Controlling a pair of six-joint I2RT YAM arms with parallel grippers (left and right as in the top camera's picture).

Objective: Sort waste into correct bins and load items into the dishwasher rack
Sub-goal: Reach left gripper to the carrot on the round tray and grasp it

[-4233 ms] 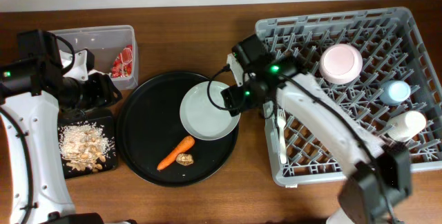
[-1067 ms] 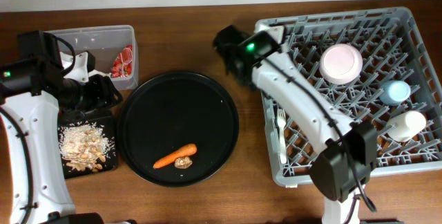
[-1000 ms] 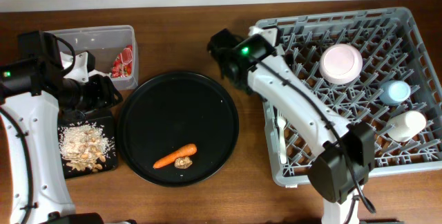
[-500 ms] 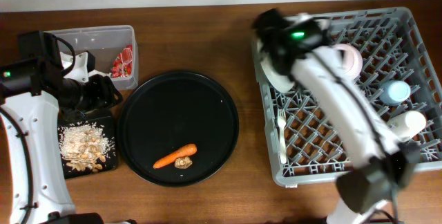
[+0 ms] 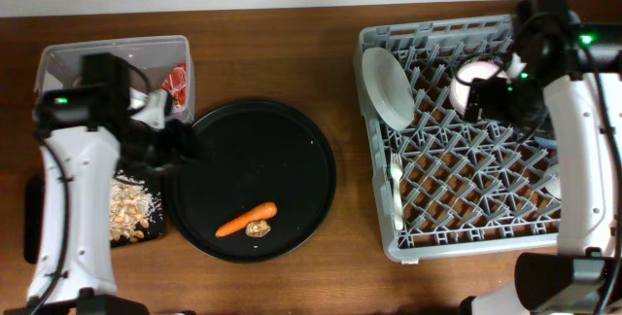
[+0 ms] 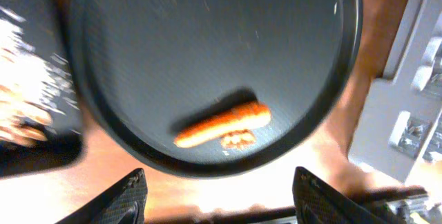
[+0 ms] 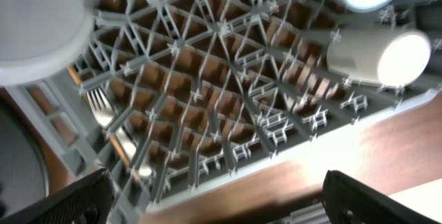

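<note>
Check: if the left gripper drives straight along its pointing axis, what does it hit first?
Probably the round black tray, near the carrot and brown lump. Nothing sits between it and the open left gripper; depth unclear.

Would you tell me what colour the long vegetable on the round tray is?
Orange; the carrot shows best in the overhead view.

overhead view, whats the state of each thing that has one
plate: propped on edge in the dishwasher rack
fork: lying flat in the rack
carrot: lying on the round tray
brown lump: against the carrot
wrapper: inside the clear tub
left gripper: open, empty
right gripper: open, empty
</note>
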